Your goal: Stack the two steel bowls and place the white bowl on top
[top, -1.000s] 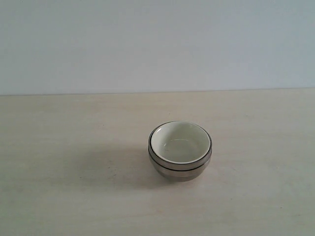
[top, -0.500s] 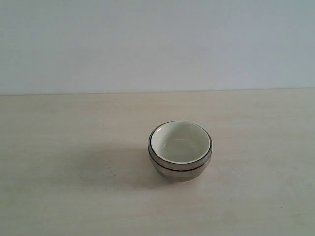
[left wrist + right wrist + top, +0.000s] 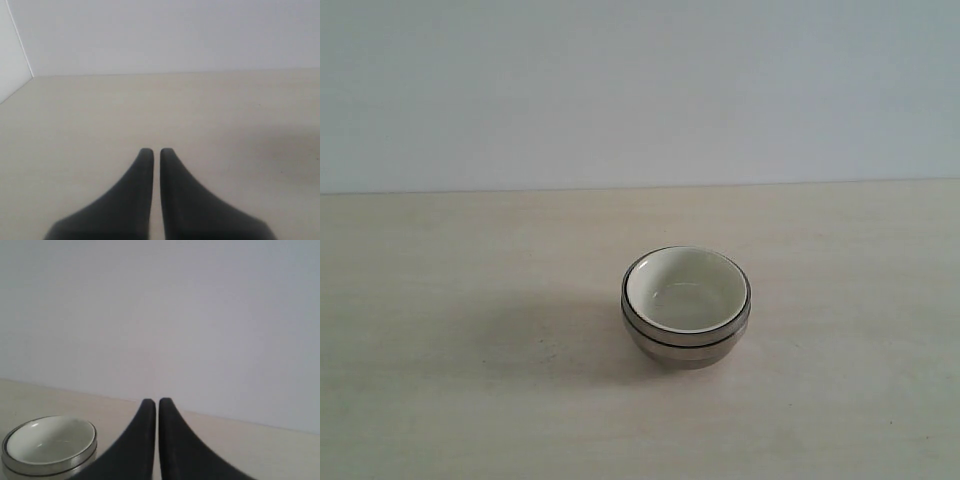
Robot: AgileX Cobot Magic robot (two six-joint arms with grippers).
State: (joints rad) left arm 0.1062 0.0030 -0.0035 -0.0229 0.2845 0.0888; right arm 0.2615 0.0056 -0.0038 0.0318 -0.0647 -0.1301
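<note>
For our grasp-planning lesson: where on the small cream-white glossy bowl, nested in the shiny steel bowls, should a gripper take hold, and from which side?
Probably its rim, from straight above. The small cream-white glossy bowl sits upright, sunk in the shiny steel bowls, so its outer wall is hidden; only rim and open inside show. One finger inside, one outside the lip.

bowl stack (image 3: pixel 686 308) mid-table, open tabletop (image 3: pixel 470 400) on every side, wall (image 3: pixel 640 90) behind
</note>
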